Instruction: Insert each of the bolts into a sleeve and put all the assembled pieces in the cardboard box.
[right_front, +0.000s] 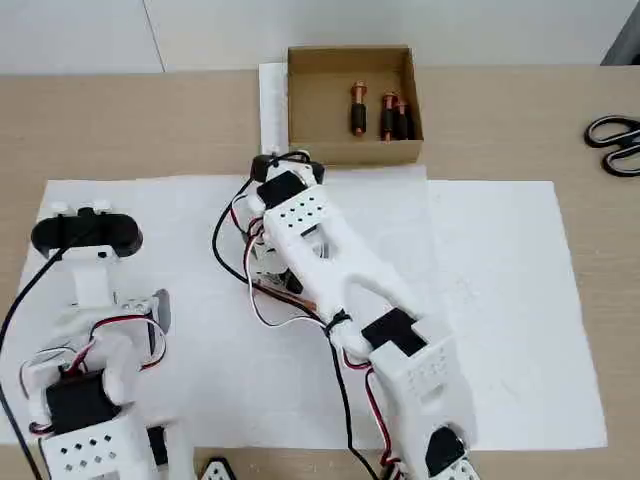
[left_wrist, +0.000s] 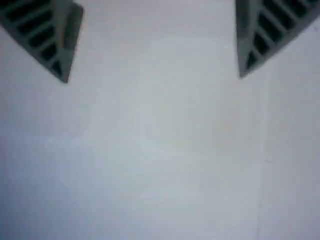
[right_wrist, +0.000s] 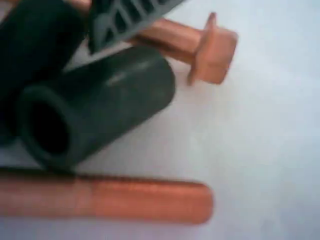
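- Three to the good: counted assembled pieces (right_front: 388, 115) lying in cardboard box (right_front: 350, 155) at far side of table (right_front: 100, 120).
- Found left gripper (left_wrist: 153, 77) spread open over bare white paper (left_wrist: 160, 160), holding nothing, well apart from the loose parts.
- Placed right gripper (right_front: 272, 262) near mid-sheet, not far from the box's front wall, close over the loose parts; cannot tell whether open or closed.
- Logged under it: sleeve (right_wrist: 100, 105) on its side, bore mouth toward the wrist camera; headed bolt (right_wrist: 200, 47) touching its far flank, shank running roughly along the same line; second bolt (right_wrist: 110, 200) lying at an angle just beside the bore mouth; second sleeve (right_wrist: 35, 45) against the first.
- Judged right gripper far the nearer, so next pick likely falls to it; needs a bolt's long axis brought in line with the bore before pushing home.
- Watch for rolling: round parts, crowded together.
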